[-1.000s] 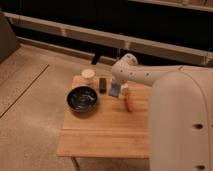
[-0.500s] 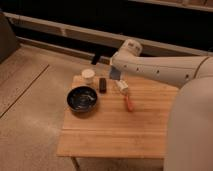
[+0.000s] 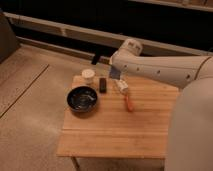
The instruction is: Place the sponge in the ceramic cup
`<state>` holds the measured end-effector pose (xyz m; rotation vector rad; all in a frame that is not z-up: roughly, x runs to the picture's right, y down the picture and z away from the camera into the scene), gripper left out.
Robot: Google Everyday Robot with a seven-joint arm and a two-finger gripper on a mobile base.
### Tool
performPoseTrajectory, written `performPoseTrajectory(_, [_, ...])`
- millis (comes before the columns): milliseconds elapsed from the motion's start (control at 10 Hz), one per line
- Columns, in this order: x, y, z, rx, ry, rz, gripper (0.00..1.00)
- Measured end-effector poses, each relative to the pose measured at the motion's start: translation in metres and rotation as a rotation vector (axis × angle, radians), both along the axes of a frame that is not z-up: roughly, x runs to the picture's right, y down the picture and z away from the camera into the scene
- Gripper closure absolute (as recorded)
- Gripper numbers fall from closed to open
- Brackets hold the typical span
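Note:
A small white ceramic cup (image 3: 88, 75) stands at the table's far left corner. Just right of it lies a dark rectangular block (image 3: 102, 84), which may be the sponge. My gripper (image 3: 116, 74) hangs at the end of the white arm (image 3: 150, 67), above the far edge of the table between the dark block and a brush (image 3: 126, 96). A bluish patch shows at the gripper; whether it is a held object is unclear. The gripper is right of the cup and apart from it.
A dark bowl (image 3: 83, 98) sits on the wooden table (image 3: 115, 135) in front of the cup. An orange-handled brush lies right of centre. My white body fills the right side of the view. A wall rail runs behind the table.
The arm has swung up and back, away from the table's middle. The brush, which it partly covered before, now lies mostly in view.

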<state>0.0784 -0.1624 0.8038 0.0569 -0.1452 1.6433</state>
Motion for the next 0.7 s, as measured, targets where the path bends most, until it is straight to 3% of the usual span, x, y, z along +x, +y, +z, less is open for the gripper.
performPoseTrajectory(100, [0.003,-0.017,0.002,0.037,0.000,-0.006,1.00])
performPoseTrajectory(300, [-0.005,-0.065,0.008,0.150,-0.023,-0.056,1.00])
performPoseTrajectory(500, [-0.028,-0.084,0.021,0.206,-0.057,-0.124,1.00])
performPoseTrajectory(700, [-0.056,-0.089,0.033,0.233,-0.107,-0.165,1.00])
